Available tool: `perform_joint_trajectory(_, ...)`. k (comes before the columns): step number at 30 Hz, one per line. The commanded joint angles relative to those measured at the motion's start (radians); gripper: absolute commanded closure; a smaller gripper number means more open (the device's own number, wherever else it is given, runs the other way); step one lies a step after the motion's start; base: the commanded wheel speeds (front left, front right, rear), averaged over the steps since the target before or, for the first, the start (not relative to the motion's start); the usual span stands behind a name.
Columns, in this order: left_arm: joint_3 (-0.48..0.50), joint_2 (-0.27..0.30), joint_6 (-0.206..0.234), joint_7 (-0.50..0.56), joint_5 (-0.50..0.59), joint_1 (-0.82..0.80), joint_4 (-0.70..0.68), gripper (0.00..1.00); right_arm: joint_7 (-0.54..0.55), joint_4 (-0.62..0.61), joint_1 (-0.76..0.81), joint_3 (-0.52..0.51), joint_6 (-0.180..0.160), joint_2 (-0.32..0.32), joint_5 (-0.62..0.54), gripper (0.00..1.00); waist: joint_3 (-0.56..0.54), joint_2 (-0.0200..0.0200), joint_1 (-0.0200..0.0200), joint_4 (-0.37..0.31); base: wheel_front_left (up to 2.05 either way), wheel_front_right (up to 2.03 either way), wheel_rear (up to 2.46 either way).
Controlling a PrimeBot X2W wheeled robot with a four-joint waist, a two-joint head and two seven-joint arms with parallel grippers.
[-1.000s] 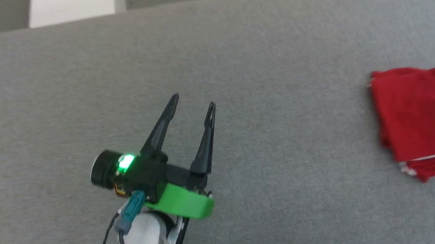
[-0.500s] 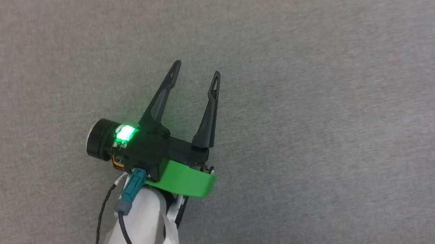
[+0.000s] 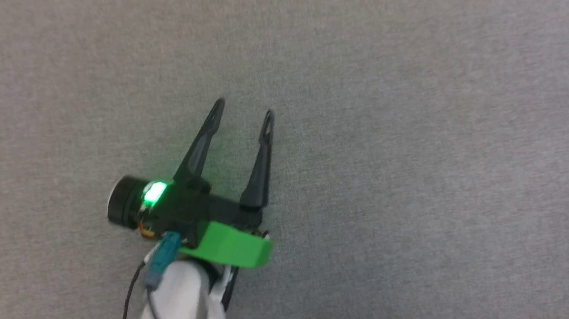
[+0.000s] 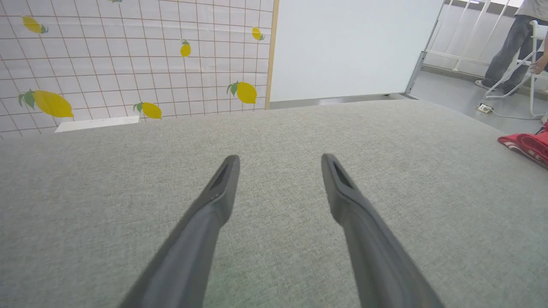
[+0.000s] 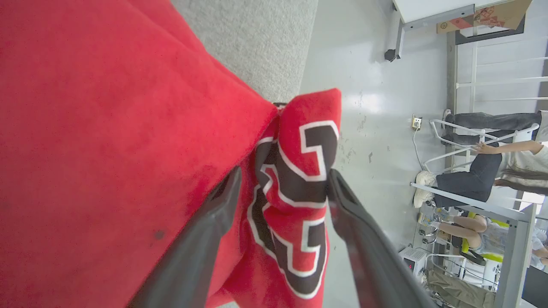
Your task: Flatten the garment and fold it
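The garment (image 5: 107, 128) is red with black, white-outlined lettering, and it lies bunched near the edge of the grey padded table (image 5: 257, 38). My right gripper (image 5: 280, 173) is open, its two dark fingers standing wide on either side of a raised fold with the lettering. In the left wrist view a small red part of the garment (image 4: 524, 143) lies at the far right on the table (image 4: 128, 171). My left gripper (image 3: 243, 107) is open over bare grey surface, well away from the garment; its fingers (image 4: 222, 188) hold nothing.
A tiled wall with lemon prints (image 4: 128, 55) and a white board (image 4: 351, 47) stand beyond the table's far edge. Past the edge by the garment is shiny floor (image 5: 364, 64), with seated people (image 5: 492, 167) and a person's legs (image 4: 509, 47) by a white chair.
The head camera has swung: the table's far edge and the red garment have gone out of its picture. My left gripper stays open but has come down lower.
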Motion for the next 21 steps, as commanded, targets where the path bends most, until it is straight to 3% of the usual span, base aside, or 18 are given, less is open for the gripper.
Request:
perform_joint_trajectory(1, 0.019, 0.000, 0.005, -0.004, -0.027, 0.026, 0.001, 0.00, -0.010, -0.014, -0.032, -0.011, -0.002, 0.013, -0.007, 0.00, -0.115, -0.0001, -0.0001, -0.042, 0.00, 0.00, 0.00)
perform_joint_trajectory(11, 0.141, -0.001, 0.017, -0.004, -0.053, 0.188, -0.011, 0.00, -0.110, -0.207, -0.031, -0.111, -0.002, 0.223, -0.041, 0.00, -0.348, -0.0001, -0.0001, -0.060, 0.00, 0.00, 0.00)
perform_joint_trajectory(21, 0.230, -0.002, 0.053, -0.004, -0.094, 0.310, -0.053, 0.00, -0.225, -0.549, 0.180, -0.240, -0.002, 0.485, -0.060, 0.00, -0.474, -0.0001, -0.0001, -0.025, 0.00, 0.00, 0.00)
